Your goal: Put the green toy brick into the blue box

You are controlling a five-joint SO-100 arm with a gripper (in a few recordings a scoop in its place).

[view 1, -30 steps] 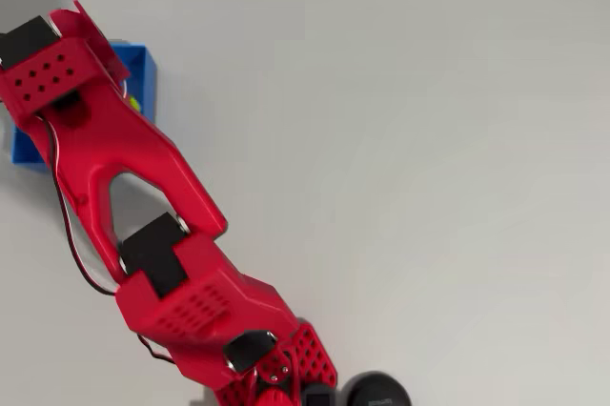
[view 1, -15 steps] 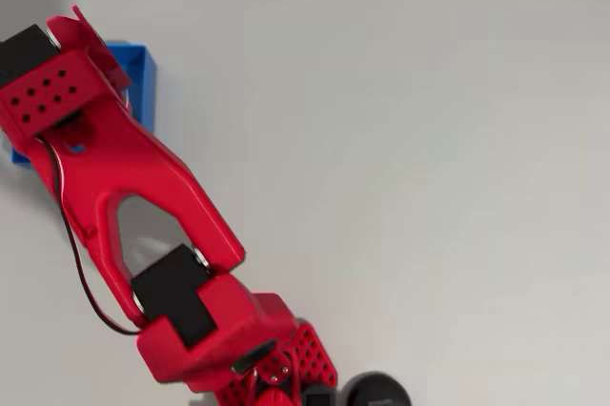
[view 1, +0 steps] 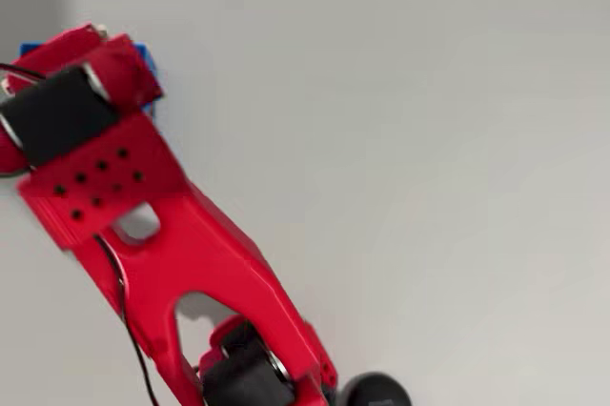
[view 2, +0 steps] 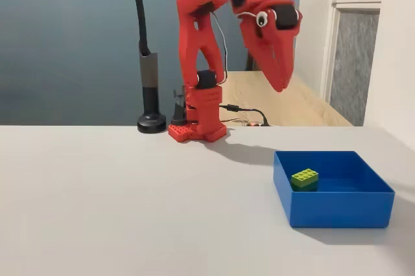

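Green toy brick (view 2: 305, 177) found inside the blue box (view 2: 337, 210), resting flat on the floor near the back-left corner in the fixed view, studs up, close to the left wall though contact cannot be confirmed. Lime top with darker green sides; small against the box, intact, upright, long axis running roughly left to right and slightly skewed toward the back. Lies well below the gripper (view 2: 281, 83) and slightly right of it, well apart, with open air between. Gripper raised high above the table (view 2: 130, 198), fingers pointing down and appearing pressed together to a single tip, holding nothing. Judged released: task appears complete, brick at rest in the box. Any coming move judged a withdrawal up and back toward the base, with nothing left to align against the brick. In the overhead view, box (view 1: 145, 55) visible merely as a blue sliver at the upper left, largely covered by the red arm (view 1: 191, 253). Black lamp post (view 2: 149, 81) standing beside the arm's base, well apart from box and brick.
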